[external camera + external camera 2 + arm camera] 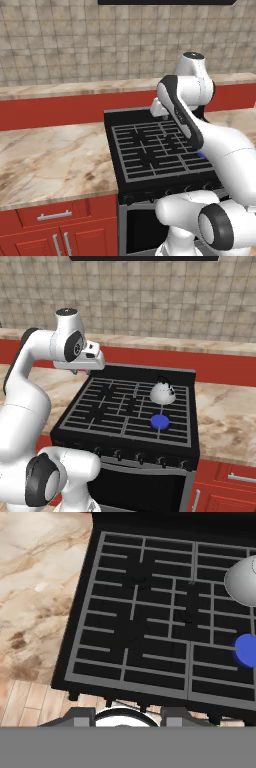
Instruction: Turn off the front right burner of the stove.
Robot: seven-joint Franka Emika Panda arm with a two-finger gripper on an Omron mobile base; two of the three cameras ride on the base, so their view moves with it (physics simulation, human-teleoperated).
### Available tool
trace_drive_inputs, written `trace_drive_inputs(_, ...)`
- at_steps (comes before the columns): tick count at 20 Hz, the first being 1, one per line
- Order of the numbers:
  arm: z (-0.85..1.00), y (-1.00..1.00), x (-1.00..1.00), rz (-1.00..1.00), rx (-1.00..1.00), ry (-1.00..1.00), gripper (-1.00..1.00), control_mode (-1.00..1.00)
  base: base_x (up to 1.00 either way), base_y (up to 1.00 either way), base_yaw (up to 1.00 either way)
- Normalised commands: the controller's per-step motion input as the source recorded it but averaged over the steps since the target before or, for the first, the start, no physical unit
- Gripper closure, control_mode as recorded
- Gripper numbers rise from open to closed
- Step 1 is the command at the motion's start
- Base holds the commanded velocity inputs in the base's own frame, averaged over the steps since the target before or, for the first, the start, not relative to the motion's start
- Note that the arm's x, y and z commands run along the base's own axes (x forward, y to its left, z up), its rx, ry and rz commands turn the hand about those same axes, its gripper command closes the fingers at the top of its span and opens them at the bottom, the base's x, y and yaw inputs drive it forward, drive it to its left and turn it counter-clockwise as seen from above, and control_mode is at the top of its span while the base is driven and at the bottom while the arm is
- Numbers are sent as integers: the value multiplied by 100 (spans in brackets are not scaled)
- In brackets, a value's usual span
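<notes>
The stove (115, 406) is a black gas range with grid grates, set between marble counters. Its front right burner (160, 421) carries a bright blue oval glow, which also shows at the right edge of the hand view as the front right burner (246, 650). In the left base view my arm covers most of that burner (202, 155). A row of small dark knobs (140, 457) runs along the stove's front. My gripper (75, 372) hangs high over the stove's back left corner, far from the knobs. It is open, fingertips (80, 714) wide apart with nothing between them.
A silver kettle (162, 392) stands on the back right grate, just behind the lit burner. Marble counters (50, 160) flank the stove on both sides, over red cabinets (55, 225). A tiled wall and a red backsplash (220, 368) close off the back.
</notes>
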Motion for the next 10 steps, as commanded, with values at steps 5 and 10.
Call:
trace_drive_inputs(5, 0, -23, -38, 7, 0, -3, -100, -100, 0, 0, 0)
trace_drive_inputs(10, -12, -72, -77, 16, 0, -1, -100, -100, 0, 0, 0)
